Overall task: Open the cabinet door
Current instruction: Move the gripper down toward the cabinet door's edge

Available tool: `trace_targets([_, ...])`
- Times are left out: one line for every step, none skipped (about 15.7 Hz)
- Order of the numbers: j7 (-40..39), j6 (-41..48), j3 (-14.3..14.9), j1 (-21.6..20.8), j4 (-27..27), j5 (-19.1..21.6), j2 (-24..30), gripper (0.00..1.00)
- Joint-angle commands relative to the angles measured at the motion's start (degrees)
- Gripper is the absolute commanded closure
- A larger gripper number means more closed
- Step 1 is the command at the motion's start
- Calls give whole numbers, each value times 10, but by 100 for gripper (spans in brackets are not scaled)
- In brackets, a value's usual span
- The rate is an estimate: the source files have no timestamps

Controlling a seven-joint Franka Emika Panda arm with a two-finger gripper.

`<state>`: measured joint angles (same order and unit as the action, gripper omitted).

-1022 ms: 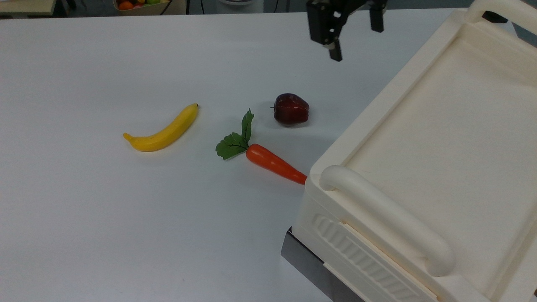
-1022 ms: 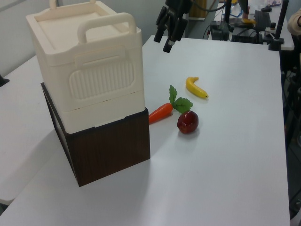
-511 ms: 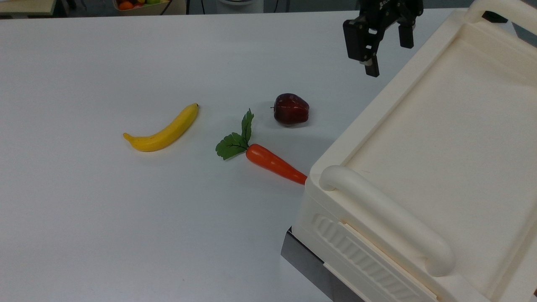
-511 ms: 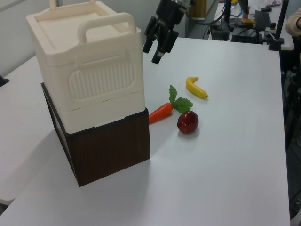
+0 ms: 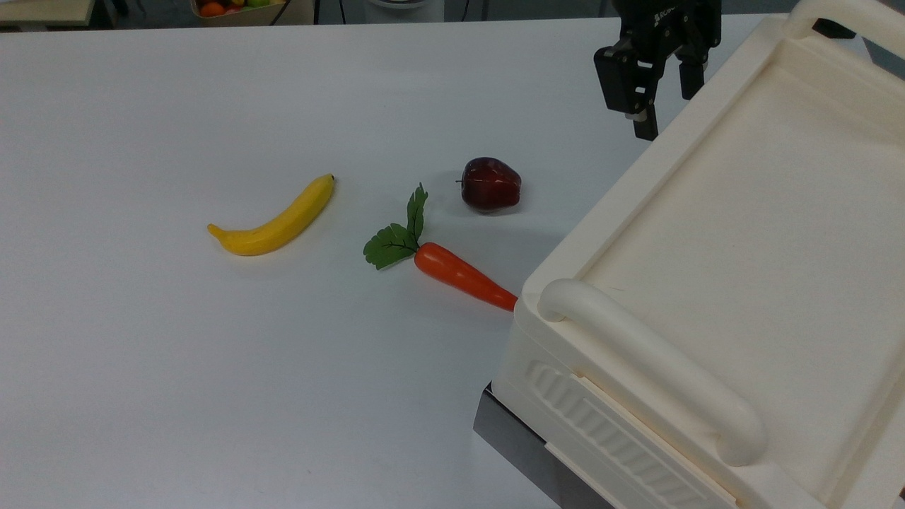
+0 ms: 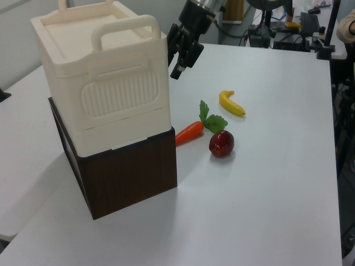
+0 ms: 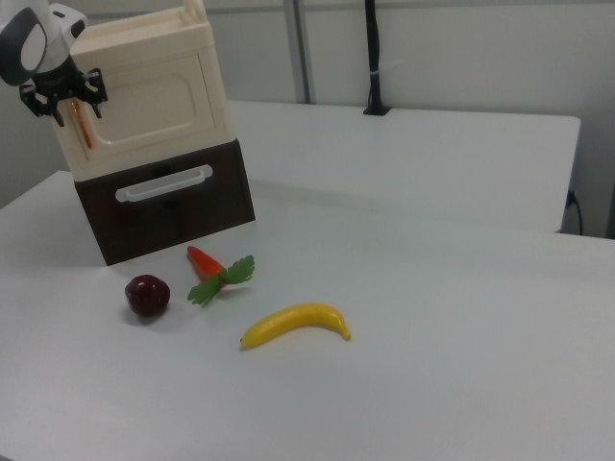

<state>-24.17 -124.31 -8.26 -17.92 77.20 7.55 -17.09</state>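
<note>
The cream cabinet (image 7: 144, 58) stands on a dark brown base (image 7: 173, 206). Its cabinet door (image 7: 159, 101) is the recessed front panel in the right view, shut, with a copper strip (image 7: 85, 127) near the right view's left end. My gripper (image 7: 65, 104) hangs open right in front of that strip; I cannot tell whether it touches. In the top view the gripper (image 5: 666, 106) sits against the far corner of the cabinet top (image 5: 742, 247). In the left view the gripper (image 6: 179, 60) is just past the cabinet's far upper edge, and the door face is hidden.
On the white table lie a banana (image 5: 276, 220), a carrot with green leaves (image 5: 459, 274) near the cabinet's foot, and a dark red apple (image 5: 491, 184). The brown base has a drawer with a white handle (image 7: 163, 183). A thick handle bar (image 5: 650, 367) arches over the cabinet top.
The gripper has moved to the top view's right and lower, from over the open table to the cabinet's far corner. It has stayed open. Fruit and cabinet are unmoved.
</note>
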Motion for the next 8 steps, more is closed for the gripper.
trace_targets([-4, -6, 0, -3, -9, -7, -8, 52])
trace_targets([-3, -6, -1, -3, -9, -7, -8, 56])
trace_targets([-3, -6, 0, -3, -9, -7, -8, 60])
trace_targets([-3, -5, 0, -3, -8, -6, -8, 64])
trace_targets([-3, -5, 0, -3, -8, -6, -8, 66])
trace_targets([-3, -5, -1, -3, -7, -6, -8, 69])
trace_targets([-2, -5, 0, -3, -7, -6, -8, 71])
trace_targets([-1, -5, 0, -3, -7, -4, -8, 72])
